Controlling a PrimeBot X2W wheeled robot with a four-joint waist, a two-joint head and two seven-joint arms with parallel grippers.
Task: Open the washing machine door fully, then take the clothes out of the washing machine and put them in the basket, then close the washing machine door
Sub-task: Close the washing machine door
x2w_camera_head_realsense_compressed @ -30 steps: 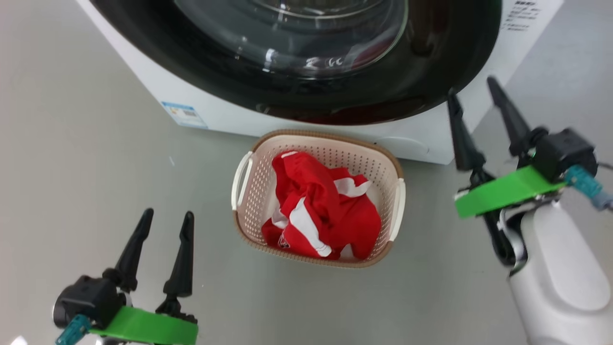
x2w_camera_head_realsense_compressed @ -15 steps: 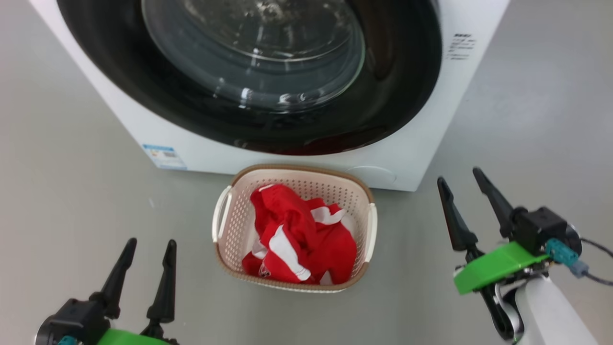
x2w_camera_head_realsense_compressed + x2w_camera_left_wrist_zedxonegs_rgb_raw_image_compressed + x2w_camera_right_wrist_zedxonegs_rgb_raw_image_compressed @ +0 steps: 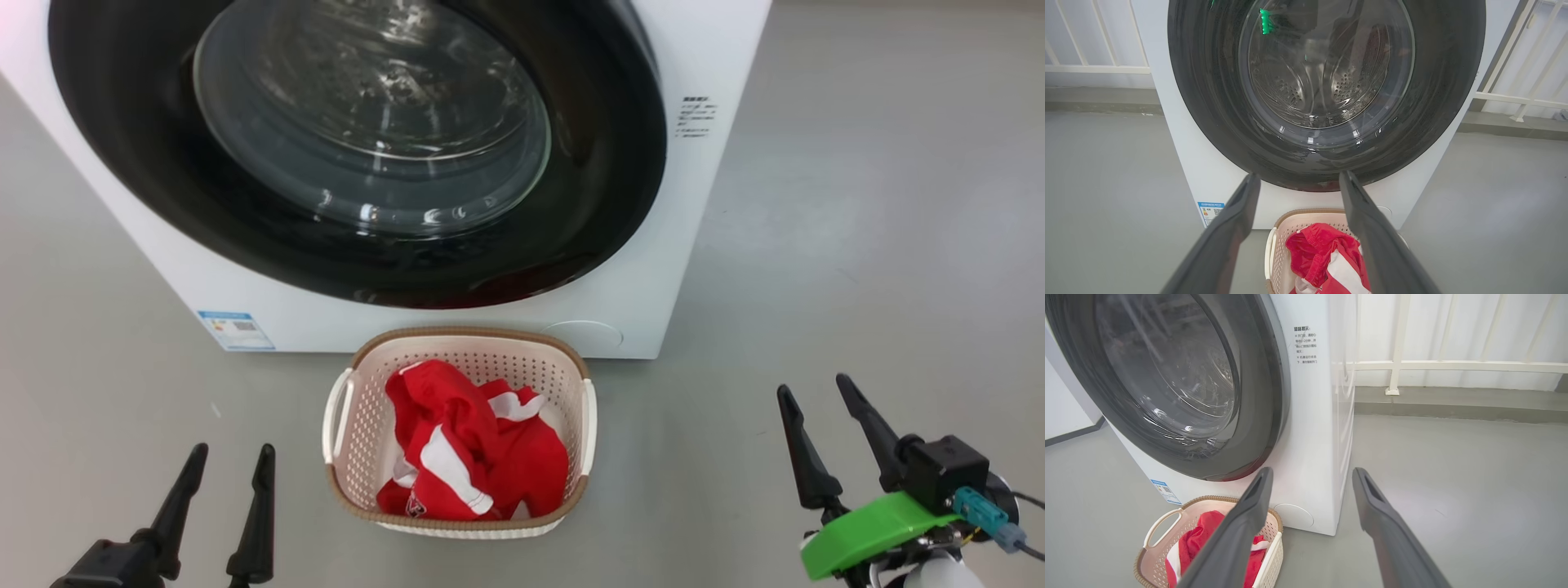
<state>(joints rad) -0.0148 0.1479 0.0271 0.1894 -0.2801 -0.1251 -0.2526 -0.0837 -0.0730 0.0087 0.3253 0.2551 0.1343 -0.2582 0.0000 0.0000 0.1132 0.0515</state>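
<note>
The washing machine door (image 3: 608,163) sits shut across the upper frame, the clothes (image 3: 478,457) lie in the basket (image 3: 469,333) at lower centre, nearer the left gripper (image 3: 233,451) than the right gripper (image 3: 812,385), both spread and empty.

we see a smooth grey floor (image 3: 857,204), a white railing (image 3: 1453,366) along the back, and a low grey kerb (image 3: 1453,402) beneath it.

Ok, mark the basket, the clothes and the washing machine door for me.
basket (image 3: 469,331): head view, back of the brown rim.
clothes (image 3: 526,465): head view, red fabric on the pile's right side.
washing machine door (image 3: 367,139): head view, centre of the glass window.
</note>
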